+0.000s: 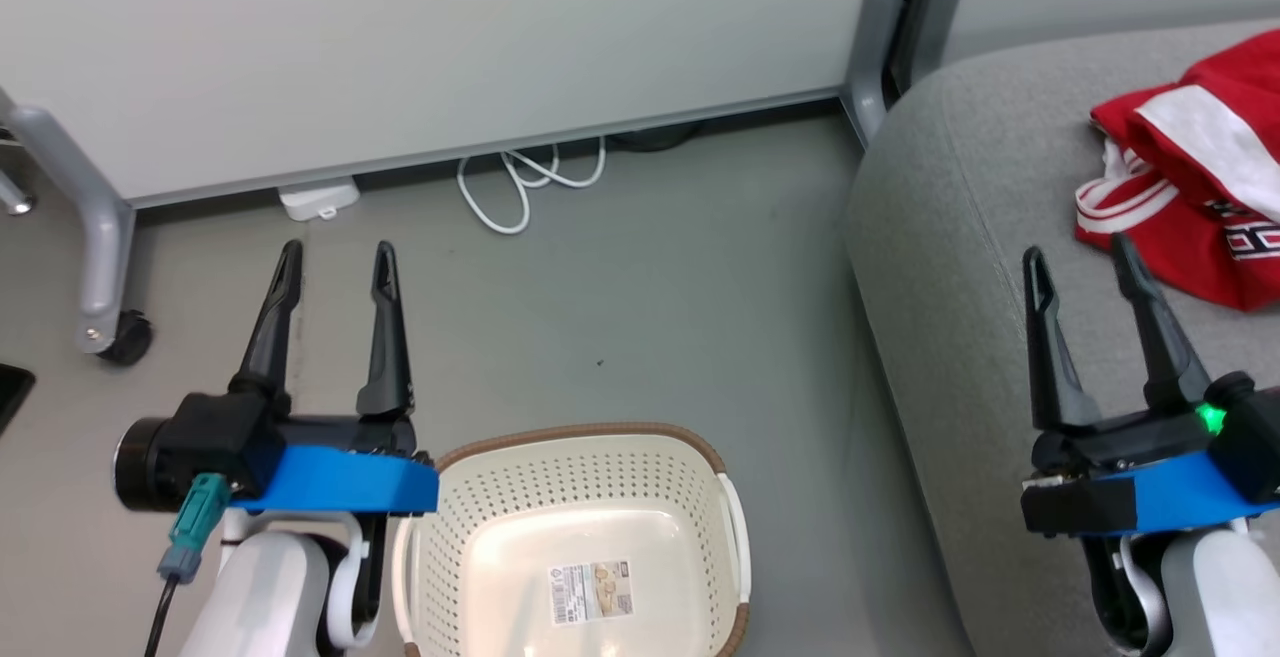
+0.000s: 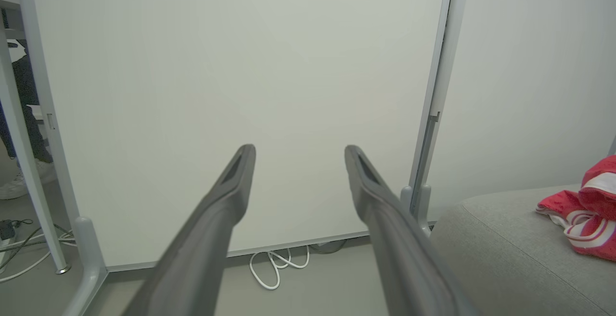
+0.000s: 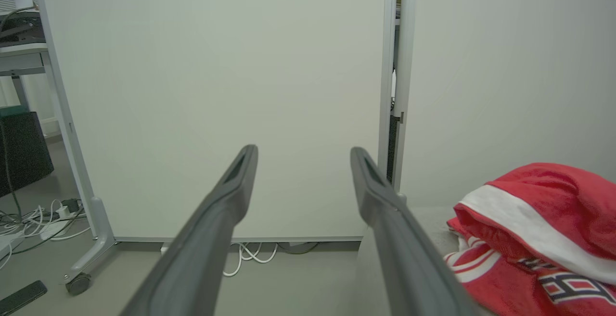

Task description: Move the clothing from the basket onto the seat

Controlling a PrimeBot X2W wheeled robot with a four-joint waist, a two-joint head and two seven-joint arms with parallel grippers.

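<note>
Quick look from my remote station: both red pieces of the clothing (image 1: 1195, 187) are lying in a crumpled heap on the seat (image 1: 960, 237), toward its far right side. The one with white panels sits on top, and the jersey with the striped trim and black-and-white lettering pokes out underneath. The basket (image 1: 580, 431) is down on the floor (image 1: 650, 287) between my two arms, well apart from the clothes. All I can see in it is its cream bottom with the label sticker (image 1: 592, 592) on it.

The left end effector (image 1: 337, 249) is spread wide with nothing between its fingers, hanging over the floor just to the left of the basket's rim and pointing at the partition panel (image 1: 400, 37). The right end effector (image 1: 1077, 248) is spread wide too and holds nothing. It hangs over the front edge of the seat, with the heap just beside its right finger, off to the upper right. On the right wrist cam the clothes sit to the right of that finger and I can't see it touching them.

Background stuff: a coiled white cable (image 1: 520, 187) lies on the floor at the foot of the panel, and one of the panel's caster wheels (image 1: 128, 337) is over on the left
</note>
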